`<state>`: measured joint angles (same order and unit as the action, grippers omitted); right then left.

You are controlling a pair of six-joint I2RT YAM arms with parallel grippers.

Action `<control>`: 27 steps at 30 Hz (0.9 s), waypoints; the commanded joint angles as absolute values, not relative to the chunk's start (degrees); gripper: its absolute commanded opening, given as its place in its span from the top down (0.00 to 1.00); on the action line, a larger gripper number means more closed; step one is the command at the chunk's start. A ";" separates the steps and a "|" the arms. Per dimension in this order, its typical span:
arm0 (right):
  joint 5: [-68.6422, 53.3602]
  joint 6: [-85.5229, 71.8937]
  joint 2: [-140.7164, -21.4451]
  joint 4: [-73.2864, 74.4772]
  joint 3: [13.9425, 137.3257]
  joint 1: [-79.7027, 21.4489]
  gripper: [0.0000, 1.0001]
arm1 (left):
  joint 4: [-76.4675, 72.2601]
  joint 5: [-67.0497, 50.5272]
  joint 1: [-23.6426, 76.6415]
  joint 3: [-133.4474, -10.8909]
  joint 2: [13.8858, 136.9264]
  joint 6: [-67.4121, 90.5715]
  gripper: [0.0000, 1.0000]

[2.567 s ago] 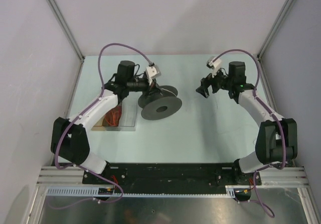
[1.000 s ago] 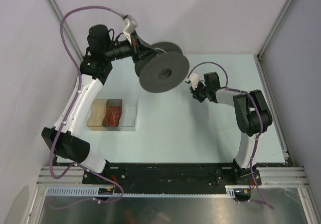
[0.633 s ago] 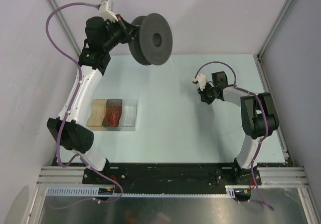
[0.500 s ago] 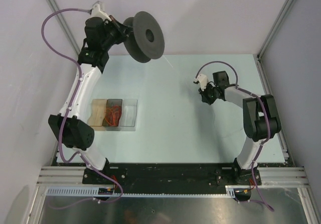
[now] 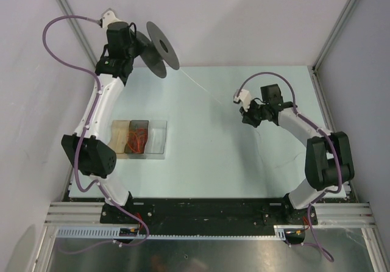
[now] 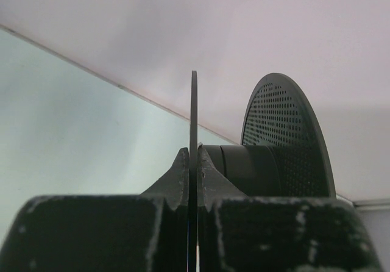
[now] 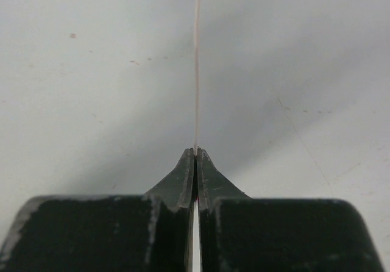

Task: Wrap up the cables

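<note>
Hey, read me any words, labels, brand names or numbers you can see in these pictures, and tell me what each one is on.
None: no text can be read in any view.
The black spool, the clear tray and the white cable carry no visible markings.
The slotted strip at the near edge is too small to tell whether it bears any marks.

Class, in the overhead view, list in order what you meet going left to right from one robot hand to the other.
left hand → black spool → white cable → right hand
</note>
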<state>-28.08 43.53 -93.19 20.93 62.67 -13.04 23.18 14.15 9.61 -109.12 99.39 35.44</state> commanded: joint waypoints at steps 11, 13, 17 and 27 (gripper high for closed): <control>-36.01 42.86 -71.36 17.98 62.25 -19.18 1.00 | 22.33 32.38 12.54 -112.16 105.57 26.21 1.00; -35.26 41.81 -68.97 16.25 62.28 -20.53 1.00 | 23.05 33.28 13.20 -112.94 107.01 25.78 1.00; -32.67 39.69 -65.26 11.33 62.30 -23.70 1.00 | 23.57 32.47 14.69 -113.50 109.29 24.06 1.00; -15.51 34.68 -63.65 -12.36 62.99 -28.17 1.00 | 23.18 19.30 21.48 -109.69 110.10 15.49 1.00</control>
